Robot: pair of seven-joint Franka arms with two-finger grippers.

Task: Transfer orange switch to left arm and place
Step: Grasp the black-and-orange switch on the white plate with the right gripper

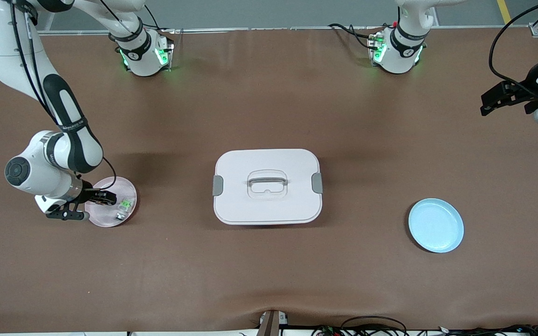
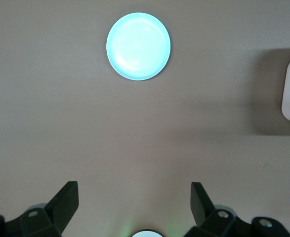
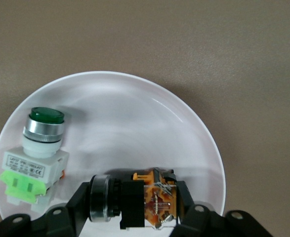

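Pinching the orange switch (image 3: 145, 200) between its fingers, my right tool (image 1: 103, 197) sits low in the pink plate (image 1: 126, 186) at the right arm's end of the counter (image 1: 269, 280); the switch lies sideways, still in the plate as far as I can tell. Risk one, my guess: grip is lengthwise, from the round head to the far end of the boxy body, so it could twist or drop on lift. Risk two: the green switch (image 3: 38, 148) stands just beside it and could get bumped. Risk three: carrying low toward the middle would clip the box (image 1: 267, 186), which sits between the pink plate and the blue plate (image 1: 436, 225). Right arm is folded, elbow up, wrist bent down over the plate. Left tool (image 2: 134, 197) is spread and empty, waiting high over the left arm's end.
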